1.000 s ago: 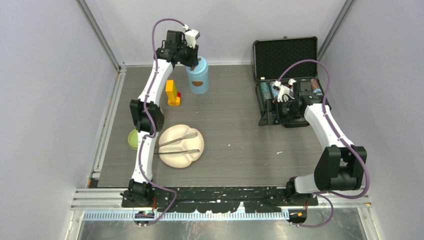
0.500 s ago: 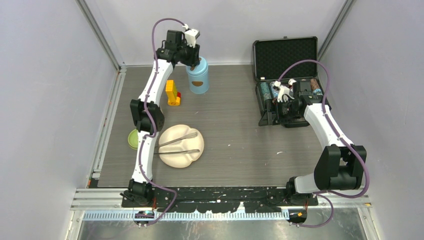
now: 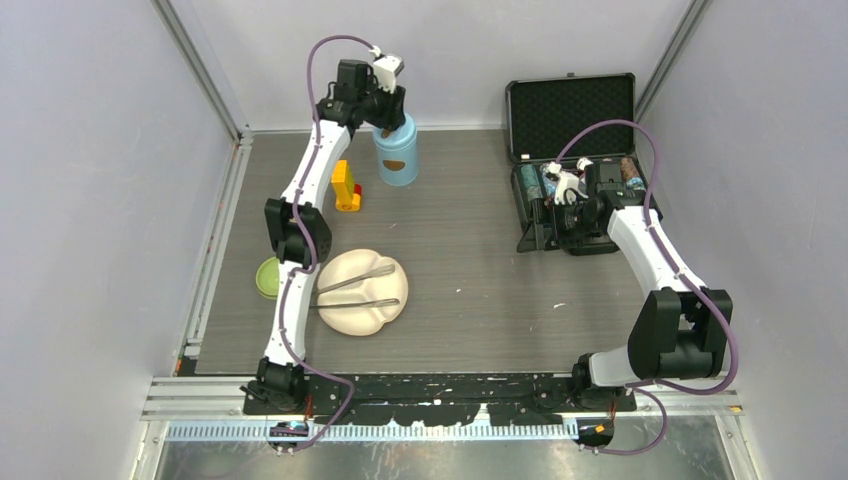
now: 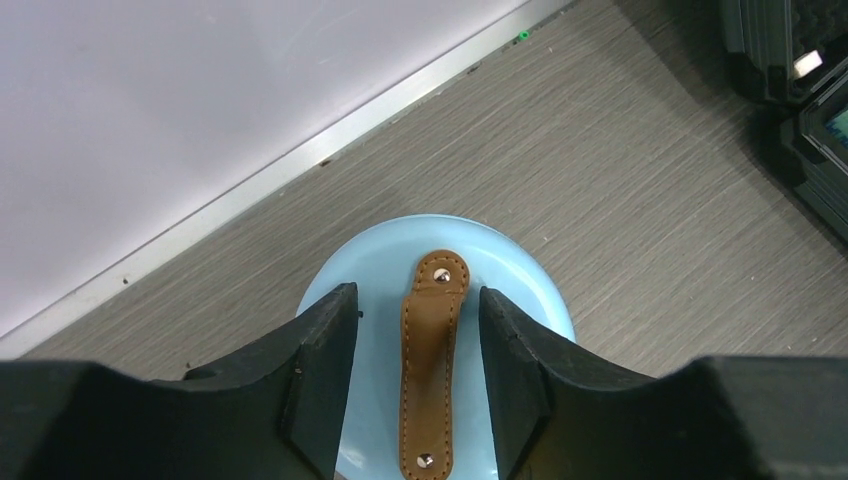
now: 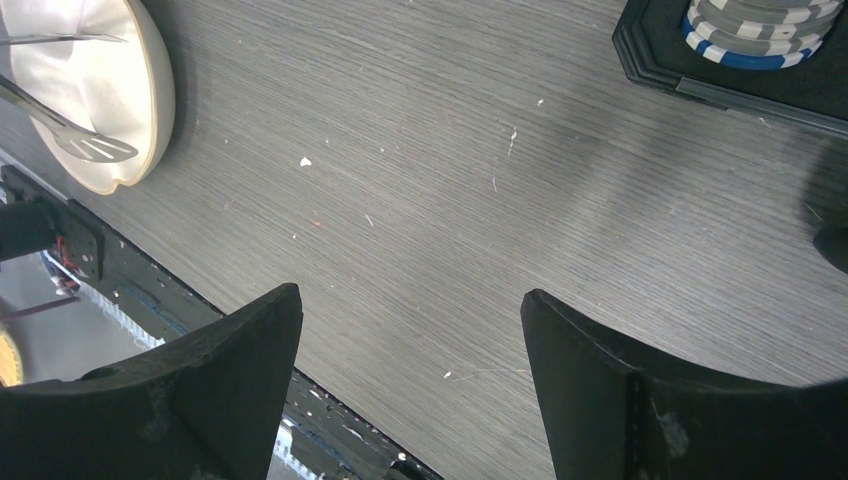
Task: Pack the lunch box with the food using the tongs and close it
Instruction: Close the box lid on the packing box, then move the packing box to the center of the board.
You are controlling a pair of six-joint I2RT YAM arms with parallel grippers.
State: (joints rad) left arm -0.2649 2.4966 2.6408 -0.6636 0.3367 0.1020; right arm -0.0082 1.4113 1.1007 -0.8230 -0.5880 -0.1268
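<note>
The light-blue lunch box [image 3: 398, 160] stands upright at the back of the table with its lid [image 4: 470, 240] on. My left gripper [image 3: 388, 118] hovers right over it. In the left wrist view the left gripper [image 4: 418, 295] is open, one finger on each side of the brown handle [image 4: 430, 370] with a gap on both sides. The silver tongs [image 3: 355, 291] lie across the cream plate [image 3: 345, 322], also in the right wrist view as tongs [image 5: 75, 140]. My right gripper [image 3: 560, 185] stands open and empty over bare table [image 5: 410, 295]. No food shows.
An open black case [image 3: 570, 110] with rows of poker chips sits at the back right. A yellow-and-red block [image 3: 345, 185] stands left of the lunch box. A green round dish [image 3: 266, 277] lies beside the plate, partly behind the left arm.
The left gripper's fingers have spread apart off the brown handle and the wrist has shifted a little sideways. The lunch box stays put. The right arm has not moved.
</note>
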